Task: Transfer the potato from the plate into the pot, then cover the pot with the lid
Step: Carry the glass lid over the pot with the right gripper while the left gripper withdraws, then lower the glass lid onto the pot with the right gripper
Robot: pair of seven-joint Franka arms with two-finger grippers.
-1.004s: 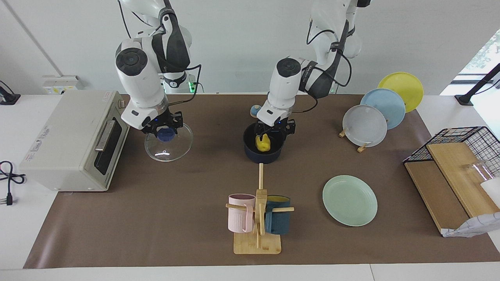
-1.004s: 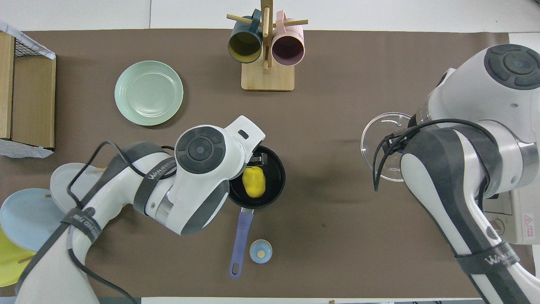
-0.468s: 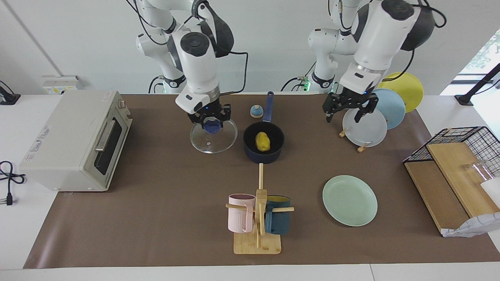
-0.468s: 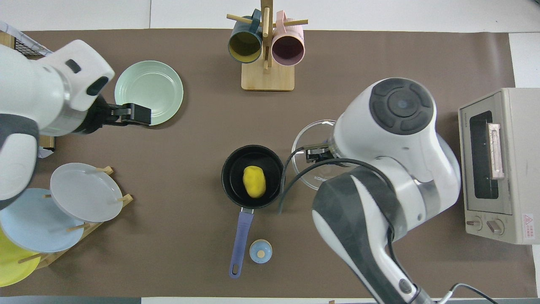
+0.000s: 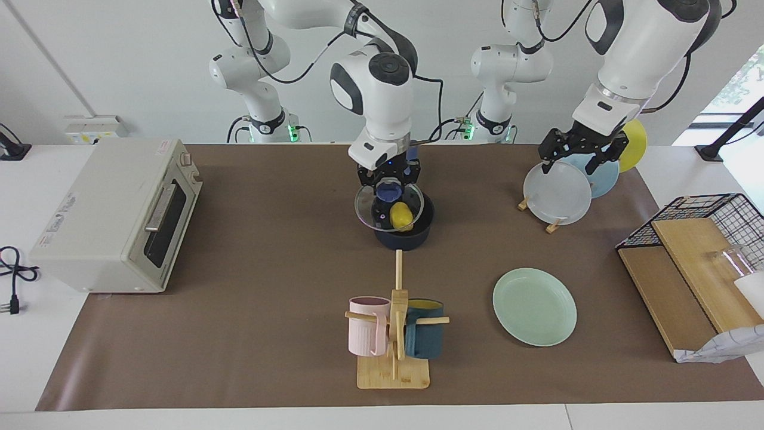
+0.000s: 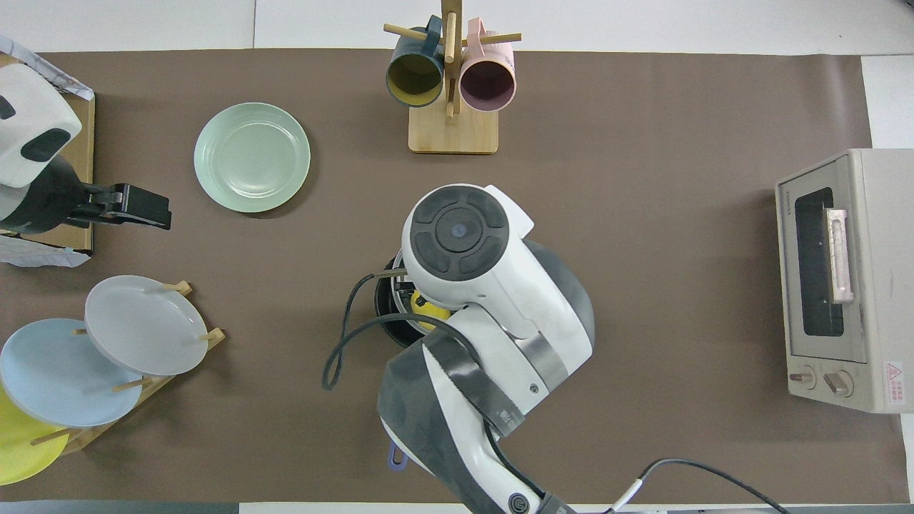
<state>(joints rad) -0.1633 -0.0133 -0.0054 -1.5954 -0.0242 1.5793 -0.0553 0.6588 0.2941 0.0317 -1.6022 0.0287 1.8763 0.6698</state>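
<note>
The yellow potato point(image 5: 401, 216) lies inside the dark navy pot point(image 5: 404, 239) in the middle of the table. My right gripper point(image 5: 389, 186) is shut on the blue knob of the clear glass lid point(image 5: 373, 210). The lid hangs tilted just over the pot, offset a little toward the right arm's end. In the overhead view the right arm covers the pot point(image 6: 383, 303) except for part of its rim and a sliver of potato point(image 6: 428, 312). The mint-green plate point(image 5: 534, 306) point(image 6: 252, 157) lies bare. My left gripper point(image 5: 576, 164) point(image 6: 153, 208) hangs open high beside the plate rack, holding nothing.
A toaster oven point(image 5: 113, 215) stands at the right arm's end. A wooden mug tree point(image 5: 394, 334) with two mugs stands farther from the robots than the pot. A rack of upright plates point(image 5: 558, 191) and a wire basket with wooden boards point(image 5: 698, 251) occupy the left arm's end.
My right gripper has carried the lid sideways from beside the pot to over it. My left gripper, open throughout, has drawn back from the pot and risen high beside the plate rack.
</note>
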